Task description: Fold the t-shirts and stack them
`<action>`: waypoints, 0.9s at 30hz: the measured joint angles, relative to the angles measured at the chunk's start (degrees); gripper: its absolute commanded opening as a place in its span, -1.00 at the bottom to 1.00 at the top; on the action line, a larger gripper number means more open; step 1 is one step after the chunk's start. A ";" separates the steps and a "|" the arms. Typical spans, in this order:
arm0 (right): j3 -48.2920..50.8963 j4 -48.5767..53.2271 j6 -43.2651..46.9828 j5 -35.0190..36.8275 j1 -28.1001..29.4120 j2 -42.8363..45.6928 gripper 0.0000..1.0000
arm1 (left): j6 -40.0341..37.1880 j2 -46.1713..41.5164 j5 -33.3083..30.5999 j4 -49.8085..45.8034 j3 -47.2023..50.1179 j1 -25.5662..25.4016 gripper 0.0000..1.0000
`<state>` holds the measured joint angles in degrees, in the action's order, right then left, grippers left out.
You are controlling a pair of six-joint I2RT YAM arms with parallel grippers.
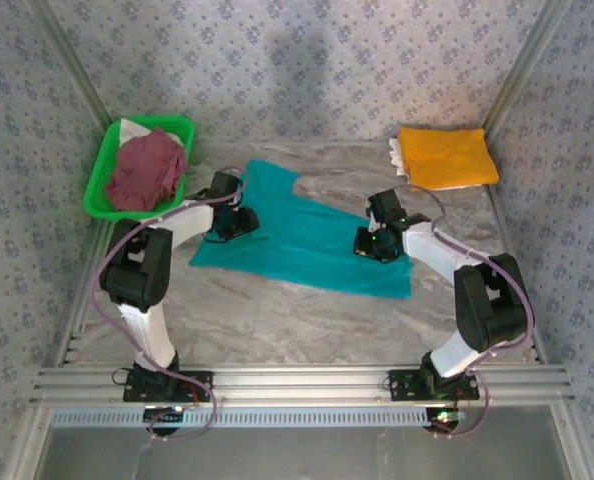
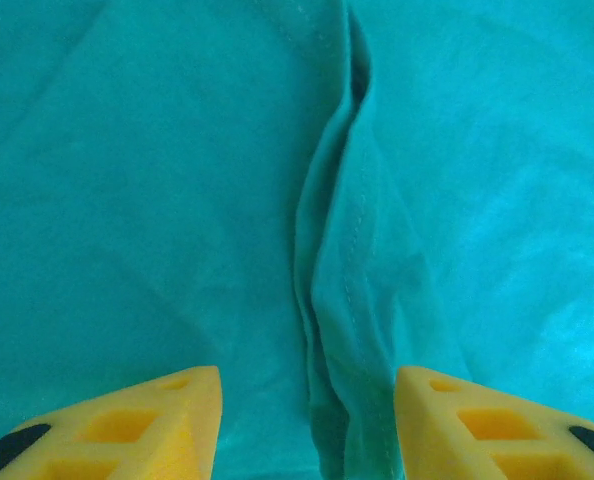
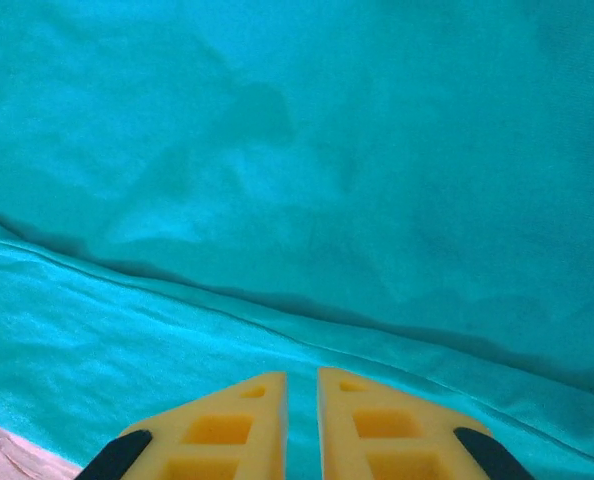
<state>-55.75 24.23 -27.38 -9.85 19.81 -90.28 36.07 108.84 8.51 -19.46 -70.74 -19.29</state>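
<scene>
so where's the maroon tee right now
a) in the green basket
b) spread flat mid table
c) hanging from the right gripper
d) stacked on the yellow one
a: the maroon tee lies bunched in the green basket at the far left; the teal tee is the one spread mid table.

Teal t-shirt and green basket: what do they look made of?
Teal t-shirt: soft matte cloth, likely a cotton knit; it creases and shows a stitched hem. Green basket: seemingly rigid plastic, with a smooth, evenly coloured rim.
</scene>
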 measured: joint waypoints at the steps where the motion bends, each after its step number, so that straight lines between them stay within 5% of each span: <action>1: -0.02 -0.20 0.00 0.00 0.00 -0.04 -0.65 | -0.02 0.94 0.11 -0.02 -0.55 -0.11 -0.08; 6: -0.02 -0.55 0.00 0.00 0.00 -0.48 -0.65 | -0.44 4.13 0.28 -0.13 -3.67 -0.96 -0.44; 12: -0.02 -0.70 0.00 0.04 0.02 -1.14 -0.64 | 0.04 5.40 0.72 -0.09 -6.78 -2.82 -0.52; 17: -0.02 -0.70 0.00 0.02 0.00 -2.01 -0.61 | 0.15 5.73 0.50 -1.03 -9.29 -3.78 -0.77; 24: -0.02 -0.72 0.00 -0.02 0.00 -2.89 -0.58 | 0.24 8.44 0.09 -2.47 -14.23 -4.94 -0.85; 27: -0.02 -0.72 0.00 0.00 0.00 -2.97 -0.57 | 0.15 11.43 0.09 -3.67 -18.10 -5.92 -0.71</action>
<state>-55.77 23.51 -27.38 -9.85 19.81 -93.25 36.23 120.27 8.60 -23.14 -88.84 -25.21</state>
